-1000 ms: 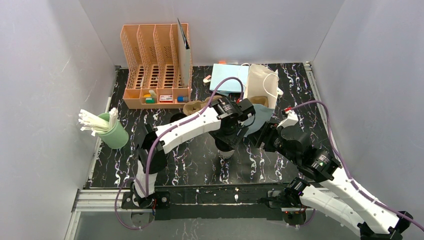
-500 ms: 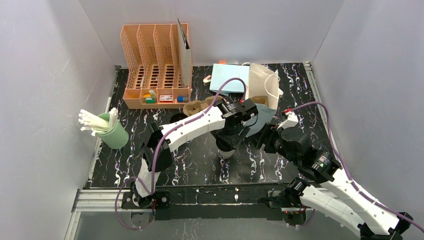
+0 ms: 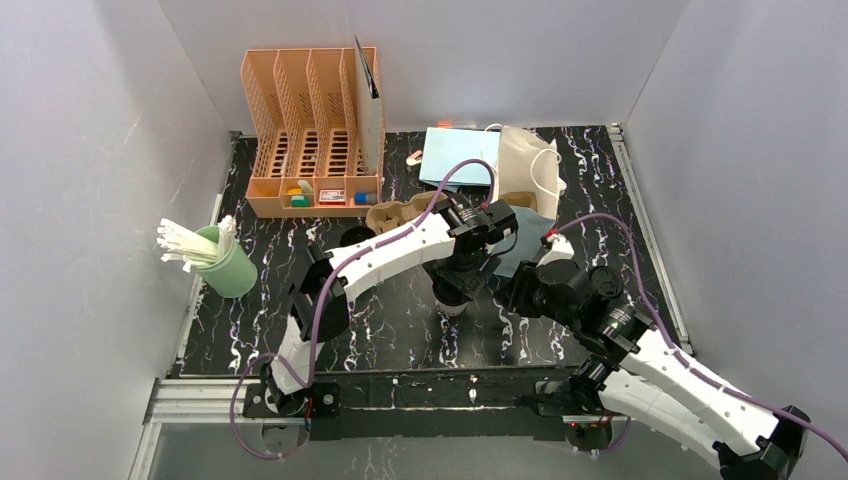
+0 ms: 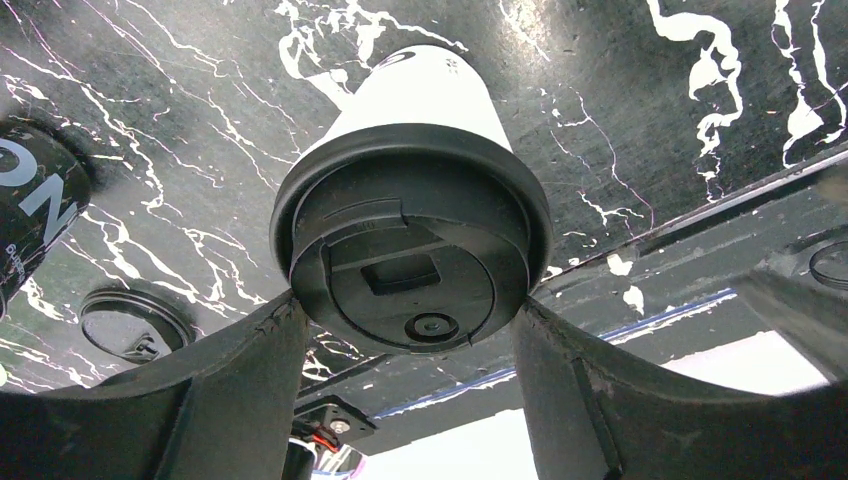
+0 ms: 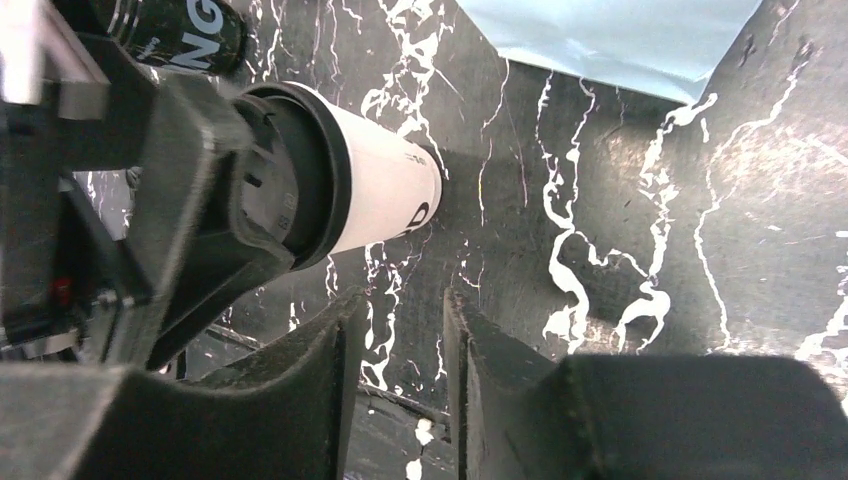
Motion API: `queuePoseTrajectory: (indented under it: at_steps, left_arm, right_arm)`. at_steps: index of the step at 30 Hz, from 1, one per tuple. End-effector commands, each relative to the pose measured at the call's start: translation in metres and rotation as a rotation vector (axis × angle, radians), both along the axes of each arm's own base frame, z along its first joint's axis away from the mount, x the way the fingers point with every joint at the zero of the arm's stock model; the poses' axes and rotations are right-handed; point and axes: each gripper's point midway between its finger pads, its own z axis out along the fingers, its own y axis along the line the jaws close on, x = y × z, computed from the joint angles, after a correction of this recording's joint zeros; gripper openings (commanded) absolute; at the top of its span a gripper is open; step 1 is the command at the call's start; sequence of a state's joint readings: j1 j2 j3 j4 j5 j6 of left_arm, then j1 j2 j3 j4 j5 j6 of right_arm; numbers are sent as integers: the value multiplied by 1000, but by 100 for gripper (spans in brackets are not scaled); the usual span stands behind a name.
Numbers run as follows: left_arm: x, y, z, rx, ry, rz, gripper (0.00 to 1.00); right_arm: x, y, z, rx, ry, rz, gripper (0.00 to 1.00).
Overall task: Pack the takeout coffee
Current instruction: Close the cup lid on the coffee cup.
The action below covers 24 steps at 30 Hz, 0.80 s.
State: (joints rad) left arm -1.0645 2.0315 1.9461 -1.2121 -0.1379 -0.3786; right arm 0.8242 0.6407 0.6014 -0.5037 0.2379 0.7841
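Takeout coffee cup (image 4: 415, 200), white paper with black plastic lid: your left gripper (image 4: 408, 308) is pinching its lid; your right gripper (image 5: 402, 305) is hanging near with jaws slightly spread, empty. Lift it upright next.

The cup (image 4: 425, 110) stands before the carrier (image 3: 395, 213), right of the rack (image 3: 310, 130).

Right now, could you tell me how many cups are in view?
2: a white lidded cup gripped by the left gripper, a dark cup beside it. The arms may hide others.

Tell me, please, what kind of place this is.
Probably a robot test booth, not a real café: blank white walls box in a black marbled table, and a lidded cup stands there as a prop.
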Motion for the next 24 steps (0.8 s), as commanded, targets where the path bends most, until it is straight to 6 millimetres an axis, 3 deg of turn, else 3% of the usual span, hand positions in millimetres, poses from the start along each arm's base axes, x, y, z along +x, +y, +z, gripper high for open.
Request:
queuePoseTrajectory:
  at_steps: [1, 8, 14, 24]
  left_arm:
    - [-9, 4, -6, 45, 48, -24, 41]
    - [-13, 8, -4, 62, 70, -37, 41]
    - [-15, 12, -5, 86, 88, -50, 41]
    - [-14, 6, -6, 70, 89, -65, 40]
  right_arm:
    - [5, 18, 1, 98, -2, 8, 40]
    - [3, 38, -10, 266, 74, -22, 34]
    - [6, 50, -4, 409, 75, -35, 38]
    - [19, 51, 3, 434, 11, -60, 37]
